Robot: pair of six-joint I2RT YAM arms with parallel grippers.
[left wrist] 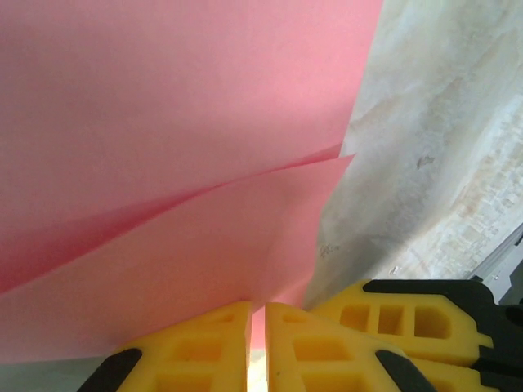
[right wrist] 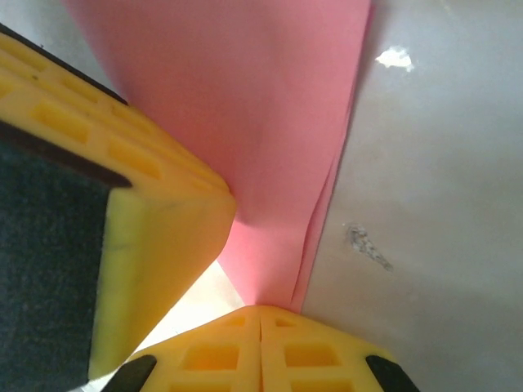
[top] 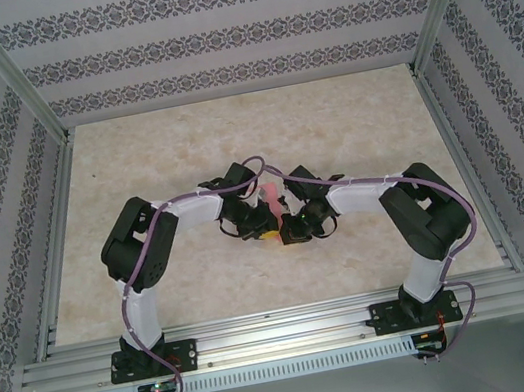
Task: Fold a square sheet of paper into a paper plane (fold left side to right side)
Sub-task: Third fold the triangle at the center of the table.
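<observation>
- The left gripper (left wrist: 258, 310) has its two yellow fingers pressed almost together. They are at the near edge of the paper (left wrist: 163, 114), and a sliver of pink shows in the slit between them.
- The right gripper (right wrist: 260, 312) has its fingers closed tight, the tips pinching the paper where its layers narrow into a fold.
- The two grippers sit just beside each other. In the left wrist view, the right one's yellow finger lies immediately right of the left one's tips, at the paper's edge.
- The paper is pink-red and held by the right gripper only at the middle of the table (top: 352, 129). It shows two layers, with the upper layer's edge running diagonally across the lower one.
- In the top view, a slim pink strip shows between the two wrists.
- The table is pale and marbled, and lies bare to the right of the paper in both wrist views.
</observation>
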